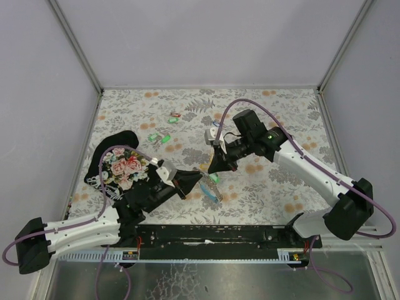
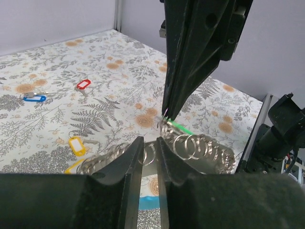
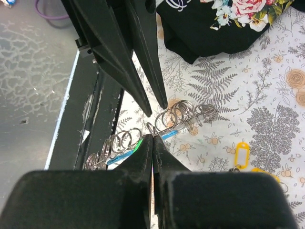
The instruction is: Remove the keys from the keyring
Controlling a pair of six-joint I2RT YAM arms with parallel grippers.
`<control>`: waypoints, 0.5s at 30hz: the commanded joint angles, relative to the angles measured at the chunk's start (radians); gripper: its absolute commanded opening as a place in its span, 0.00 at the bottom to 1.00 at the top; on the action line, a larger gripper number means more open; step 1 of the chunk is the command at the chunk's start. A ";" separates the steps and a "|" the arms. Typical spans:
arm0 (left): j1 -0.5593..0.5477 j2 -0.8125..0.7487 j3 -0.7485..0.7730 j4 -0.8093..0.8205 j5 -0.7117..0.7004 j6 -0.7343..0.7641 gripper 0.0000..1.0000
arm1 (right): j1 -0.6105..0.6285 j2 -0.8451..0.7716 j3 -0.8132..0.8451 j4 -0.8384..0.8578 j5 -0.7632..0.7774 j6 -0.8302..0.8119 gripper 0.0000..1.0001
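Poking out from under the right claw's tips, the green key lay against the keyring, near the middle of the table and a little toward the arm bases. The keyring was a floppy loop of linked metal rings with one blue strip, strung out between the two claws. The right claw pointed slightly down, its fingers pressed together at the spot where key met ring. It seemed to pinch the key's small metal end, though the tips hid the exact hold. The left claw sat well above the table on the near side, just beside the right claw's tips. Its fingers were set at a narrow slit with a few of the keyring's rings just beyond their tips. A yellow tag lay near one end of the loop. A red tag and a blue tag sat well apart, farther across the floral table. A black cloth printed with roses lay at the table's left, beside the left arm.
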 commanded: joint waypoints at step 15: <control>0.010 0.015 -0.107 0.370 0.076 0.021 0.17 | -0.080 0.012 -0.063 0.273 -0.237 0.301 0.00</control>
